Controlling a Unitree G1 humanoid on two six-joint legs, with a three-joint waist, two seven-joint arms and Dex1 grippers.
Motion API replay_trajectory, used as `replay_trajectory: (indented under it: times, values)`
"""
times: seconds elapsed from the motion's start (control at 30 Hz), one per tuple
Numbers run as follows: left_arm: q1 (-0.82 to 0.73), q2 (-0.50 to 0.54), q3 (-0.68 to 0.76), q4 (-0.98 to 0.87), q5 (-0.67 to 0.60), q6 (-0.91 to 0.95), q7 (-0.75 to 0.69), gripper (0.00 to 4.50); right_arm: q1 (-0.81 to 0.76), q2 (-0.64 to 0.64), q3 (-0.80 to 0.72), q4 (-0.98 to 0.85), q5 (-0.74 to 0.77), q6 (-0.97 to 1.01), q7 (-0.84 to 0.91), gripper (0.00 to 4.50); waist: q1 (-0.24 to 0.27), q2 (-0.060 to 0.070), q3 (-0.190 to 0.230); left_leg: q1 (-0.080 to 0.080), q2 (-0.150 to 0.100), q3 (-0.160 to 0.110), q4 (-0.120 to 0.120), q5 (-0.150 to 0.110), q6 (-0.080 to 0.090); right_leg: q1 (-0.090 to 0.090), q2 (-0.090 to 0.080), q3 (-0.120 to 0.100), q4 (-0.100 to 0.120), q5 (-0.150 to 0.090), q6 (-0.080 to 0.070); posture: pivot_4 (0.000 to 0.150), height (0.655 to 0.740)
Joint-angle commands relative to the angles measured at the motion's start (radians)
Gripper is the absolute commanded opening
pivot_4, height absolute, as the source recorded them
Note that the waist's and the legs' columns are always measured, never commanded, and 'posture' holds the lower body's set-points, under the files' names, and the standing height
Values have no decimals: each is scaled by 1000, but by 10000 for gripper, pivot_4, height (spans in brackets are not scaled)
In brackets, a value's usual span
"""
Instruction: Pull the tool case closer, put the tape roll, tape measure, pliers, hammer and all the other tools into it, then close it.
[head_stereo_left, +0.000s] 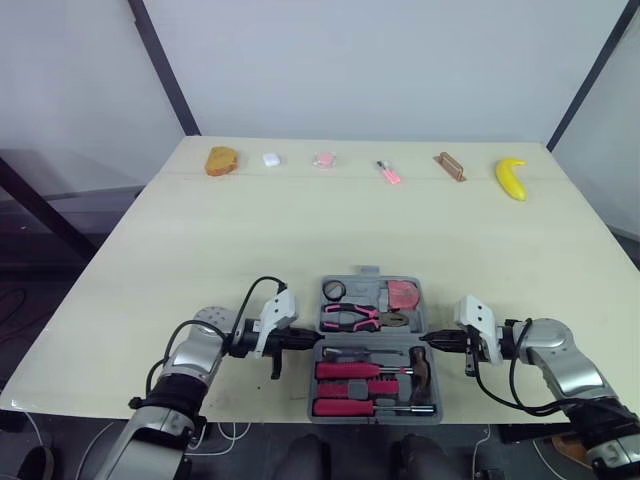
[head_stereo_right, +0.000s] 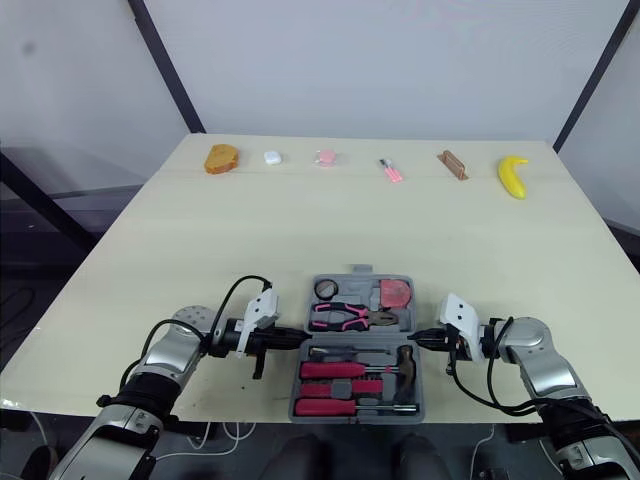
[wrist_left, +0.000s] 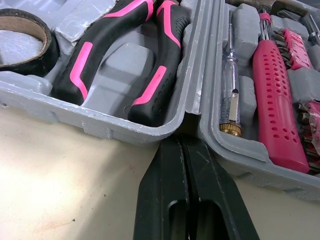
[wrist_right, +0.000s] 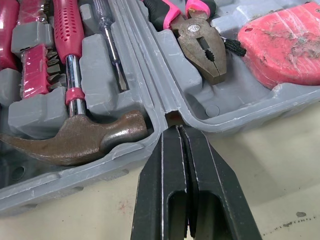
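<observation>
Our left gripper (wrist_left: 181, 142) has its fingers pressed together, tips at the hinge seam on the left side of the tool case (head_stereo_left: 362, 292). Our right gripper (wrist_right: 179, 131) is likewise closed on nothing, at the seam on the right side. The case lies open between them at the near edge of the table (head_stereo_left: 300, 220), holding the pliers (head_stereo_left: 350, 318), hammer (wrist_right: 75, 137), tape roll (head_stereo_left: 333, 290) and tape measure (wrist_right: 285, 45).

The grey tool case (head_stereo_left: 362, 292) lies open flat near the table's (head_stereo_left: 300, 230) front edge, holding black tape roll (wrist_left: 49, 50), red tape measure (wrist_right: 285, 42), pink-handled pliers (head_stereo_left: 348, 318) (far half) and hammer (wrist_right: 75, 137).
</observation>
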Motion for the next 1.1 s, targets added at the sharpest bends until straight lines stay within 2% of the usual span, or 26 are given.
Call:
replay_trajectory:
  times: [0.03, 0.23, 0.47, 0.7, 0.73, 0.77, 0.8, 0.9, 0.93, 1.0, 1.07, 1.1]
  values:
    - [8, -14, -28, -8, 3, -3, 1, 0, -8, 2, 2, -18, 16, -24, 9, 490, 1, 0, 0, 0, 0, 0, 0, 0, 0, 0, 0, 0, 0, 0, 0, 1500, 7400]
    - [14, 5, 0, -6, -7, 8, 25, 0, 0, -14, -49, -6, 67, 69, -6, 490, 1, 0, 0, 0, 0, 0, 0, 0, 0, 0, 0, 0, 0, 0, 0, 1500, 7400]
    - [26, 9, 28, -5, -16, -27, 87, 0, -53, -34, -118, 71, 96, 86, -38, 490, -1, 0, 0, 0, 0, 0, 0, 0, 0, 0, 0, 0, 1, 0, 0, 1500, 7400]
    - [63, 33, 47, -39, -41, -38, 101, 0, -145, 28, -168, 182, 150, 193, -91, 490, -3, 0, 0, 0, 0, 0, 0, 0, 0, 0, 0, 0, 1, 0, 0, 1500, 7400]
    - [75, 45, 55, -56, -50, -37, 98, 0, -163, 43, -179, 192, 168, 234, -103, 5363, -5, 0, 0, 0, 0, 0, 0, 0, 0, 0, 0, 0, 1, 0, 0, 1500, 7400]
    - [87, 56, 62, -75, -59, -35, 98, 0, -179, 53, -185, 199, 184, 276, -110, 6890, -5, 0, 0, 0, 1, -1, 0, 0, 0, 0, 1, 0, 1, 0, 0, 1500, 7400]
    - [98, 64, 71, -94, -69, -32, 100, 0, -193, 59, -186, 207, 192, 312, -116, 10692, -8, 0, 0, 0, 1, -1, 0, 0, 0, 0, 1, 0, 1, 0, 0, 1500, 7400]
    - [129, 82, 104, -156, -99, -16, 120, 0, -235, 73, -182, 243, 194, 386, -138, 26326, -7, 1, 1, 0, 1, -3, 0, 0, 0, -1, 0, 1, 1, 0, 0, 1500, 7400]
    - [141, 88, 115, -180, -109, -8, 129, 0, -247, 77, -175, 259, 188, 392, -142, 28628, -6, 1, 1, 0, 1, -3, 0, 0, 0, -1, 0, 1, 1, 0, 0, 1500, 7400]
    - [169, 97, 142, -241, -136, 23, 145, 0, -274, 86, -162, 292, 176, 404, -140, 37583, -3, 1, 1, 0, 1, -3, 0, 0, 0, -1, -1, 1, 1, 0, 0, 1500, 7400]
    - [235, 113, 175, -372, -210, 93, 133, 0, -331, 110, -162, 367, 178, 434, -140, 44224, -4, 1, 1, 0, 1, -3, 0, 0, 0, -1, -2, 0, 1, 0, 0, 1500, 7400]
    - [270, 123, 182, -437, -245, 128, 122, 0, -358, 119, -160, 410, 177, 446, -132, 44224, -8, 1, 1, 0, 1, -2, -1, 0, 0, -1, -2, 0, 1, 0, 0, 1500, 7400]
